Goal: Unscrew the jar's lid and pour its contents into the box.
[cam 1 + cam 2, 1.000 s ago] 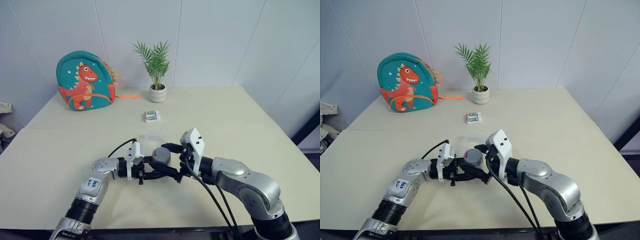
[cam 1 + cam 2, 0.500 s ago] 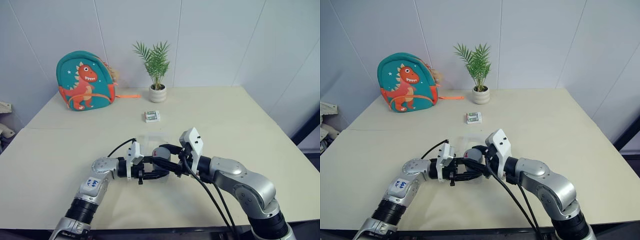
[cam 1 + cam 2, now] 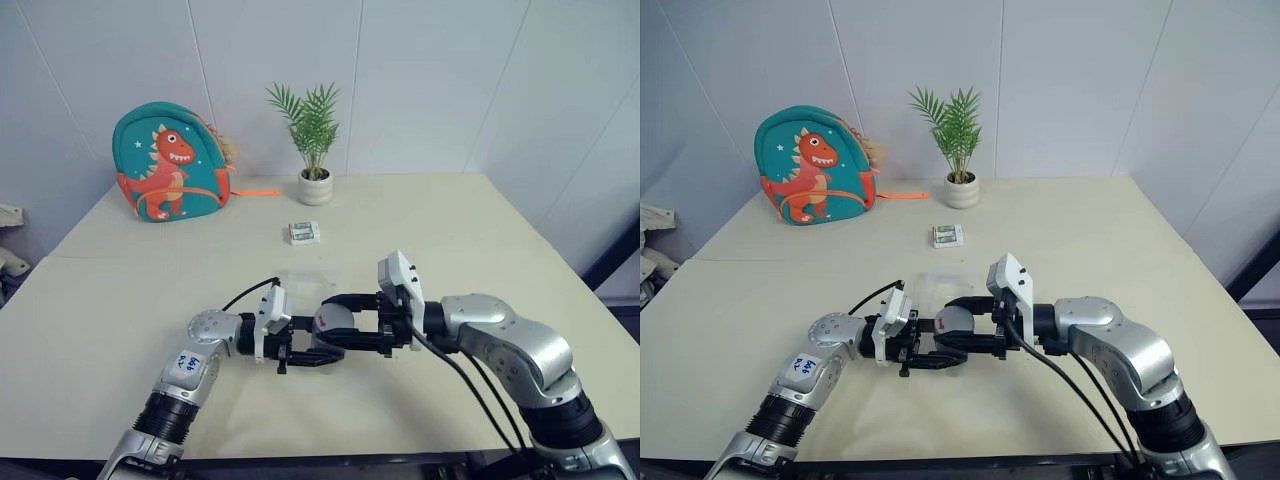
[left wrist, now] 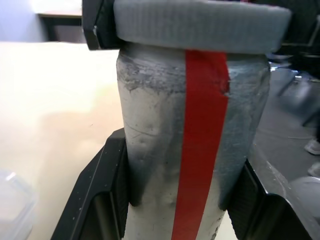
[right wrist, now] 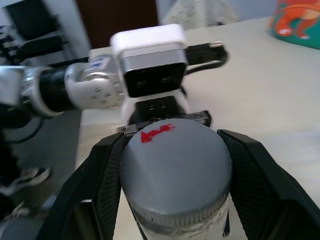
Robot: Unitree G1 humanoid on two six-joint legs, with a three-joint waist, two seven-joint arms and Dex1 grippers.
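We see both arms meeting low over the table [image 3: 500, 230], forearms reaching in from either side. The left gripper [image 3: 312, 352] points across to the right with its fingers clenched on the body of the jar [image 4: 192, 150]. The right gripper [image 3: 340, 324] points back to the left, clamped on the lid [image 5: 175, 165].

The left wrist view shows us the red strip running up the jar's side and the ribbed edge of the lid on top (the head views give only a grey lump between the fingers). The right wrist view shows the lid's flat top with a red mark.

A second ago the right gripper stood wide around the lid; now it grips it, wrist swung outward.

The box [image 3: 305, 277] sits just behind the jar.
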